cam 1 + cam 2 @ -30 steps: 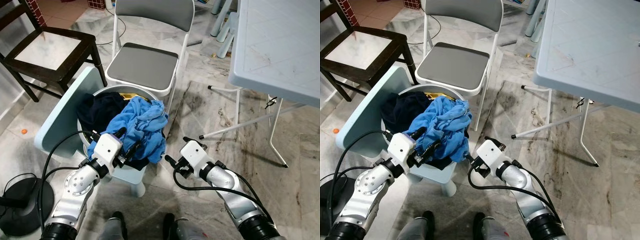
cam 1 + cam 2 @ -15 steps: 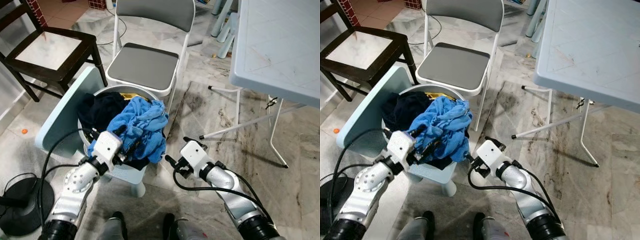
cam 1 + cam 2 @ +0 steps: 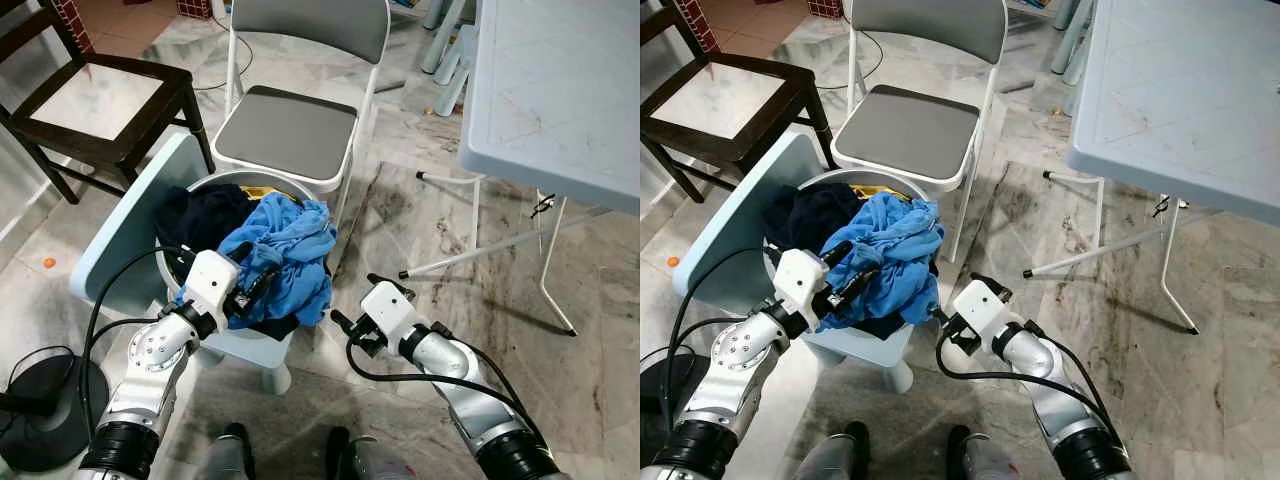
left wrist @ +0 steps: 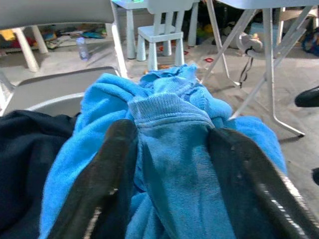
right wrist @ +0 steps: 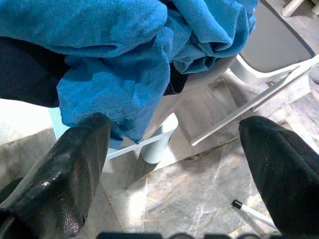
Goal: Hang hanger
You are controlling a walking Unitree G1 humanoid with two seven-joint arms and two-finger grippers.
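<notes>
Even, soft daylight fills the head views, which are sharp throughout, with only faint shadows under the grey folding metal chair (image 3: 288,130) and the pale plastic table (image 3: 560,90). The marbled stone floor (image 3: 440,250) shows mild sheen. In the left wrist view the long black fingers (image 4: 107,174) are blurred, the crumpled blue towelling cloth (image 4: 169,149) soft; the background is bright. The right wrist view has a glaring white patch near its blurred fingers (image 5: 60,169)

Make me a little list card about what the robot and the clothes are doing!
Left gripper: jaws open, pushed into the blue cloth
Right gripper: jaws open, above the floor beside the basket, holding nothing
Basket contents: blue cloth on top, dark garment beside it
Basket support: pale blue stool
Nearby: grey folding chair behind the basket, white table on the robot's right
</notes>
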